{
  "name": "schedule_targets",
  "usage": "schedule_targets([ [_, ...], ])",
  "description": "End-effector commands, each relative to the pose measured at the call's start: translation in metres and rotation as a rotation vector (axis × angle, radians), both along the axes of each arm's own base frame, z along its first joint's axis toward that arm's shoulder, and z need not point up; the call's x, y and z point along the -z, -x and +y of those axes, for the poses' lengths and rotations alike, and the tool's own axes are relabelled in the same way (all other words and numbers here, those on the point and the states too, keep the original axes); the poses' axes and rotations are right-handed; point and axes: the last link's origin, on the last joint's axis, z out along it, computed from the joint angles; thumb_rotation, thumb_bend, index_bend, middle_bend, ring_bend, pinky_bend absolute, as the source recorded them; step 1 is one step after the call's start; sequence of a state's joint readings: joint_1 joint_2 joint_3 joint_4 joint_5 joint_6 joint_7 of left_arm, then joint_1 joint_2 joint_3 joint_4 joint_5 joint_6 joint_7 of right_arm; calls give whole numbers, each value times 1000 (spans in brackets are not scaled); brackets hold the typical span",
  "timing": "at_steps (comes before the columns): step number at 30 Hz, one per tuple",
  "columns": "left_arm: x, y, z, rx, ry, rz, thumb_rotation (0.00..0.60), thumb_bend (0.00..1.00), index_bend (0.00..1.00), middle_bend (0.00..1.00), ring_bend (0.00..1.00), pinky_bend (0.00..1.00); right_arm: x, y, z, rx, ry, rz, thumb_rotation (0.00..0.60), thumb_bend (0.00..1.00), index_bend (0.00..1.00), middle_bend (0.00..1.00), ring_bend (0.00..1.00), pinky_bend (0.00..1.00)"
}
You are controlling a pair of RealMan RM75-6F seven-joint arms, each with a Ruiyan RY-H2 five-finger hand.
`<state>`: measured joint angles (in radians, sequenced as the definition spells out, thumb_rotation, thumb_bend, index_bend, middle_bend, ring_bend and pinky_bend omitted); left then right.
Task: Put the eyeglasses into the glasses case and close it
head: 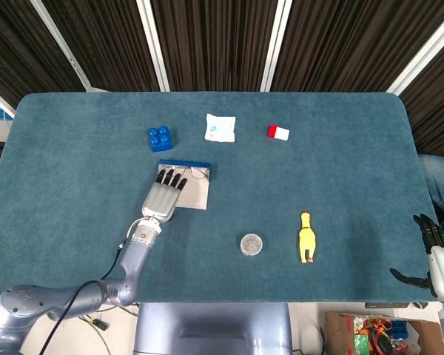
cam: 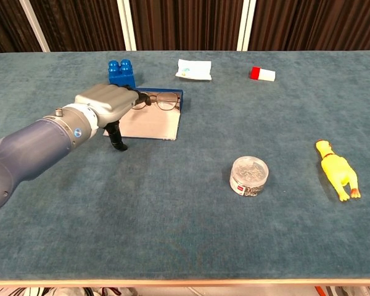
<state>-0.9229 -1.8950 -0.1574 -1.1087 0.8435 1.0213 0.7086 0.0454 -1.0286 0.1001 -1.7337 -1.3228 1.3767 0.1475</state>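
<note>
Left robot hand (head: pixel 163 198): flat over the case's left part, fingers stretched and apart, holding nothing.
Block (head: pixel 160 137): blue, behind the case.
Case (head: pixel 196 194): open on the table (head: pixel 74 163), near its middle.
Eyeglasses (cam: pixel 162 100): in the case's far part, by the fingertips.
Tin (head: pixel 251 245): round, right of the case.
Chicken (head: pixel 305 237): yellow, right of the tin.
Right robot hand (head: pixel 431 251): off the table's right edge, fingers spread, holding nothing.

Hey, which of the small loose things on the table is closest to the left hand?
The blue toy brick, just beyond the left hand. The white packet, red-and-white block, round tin and yellow chicken lie farther right.
</note>
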Motion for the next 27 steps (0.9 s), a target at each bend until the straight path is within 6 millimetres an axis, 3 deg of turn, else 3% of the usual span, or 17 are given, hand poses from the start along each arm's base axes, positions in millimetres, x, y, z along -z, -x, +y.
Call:
schedule_targets([
  [1, 3, -3, 1, 9, -4, 3, 600, 145, 188, 111, 14, 77, 0, 0, 0, 0, -1, -1, 600, 102, 0, 0, 57, 186],
  [7, 7, -8, 3, 12, -26, -10, 600, 186, 239, 111, 14, 77, 0, 0, 0, 0, -1, -1, 600, 101, 0, 0, 57, 186],
  [27, -1, -16, 11, 22, -68, -25, 600, 216, 266, 111, 14, 77, 0, 0, 0, 3, -1, -1, 600, 101, 0, 0, 57, 185],
])
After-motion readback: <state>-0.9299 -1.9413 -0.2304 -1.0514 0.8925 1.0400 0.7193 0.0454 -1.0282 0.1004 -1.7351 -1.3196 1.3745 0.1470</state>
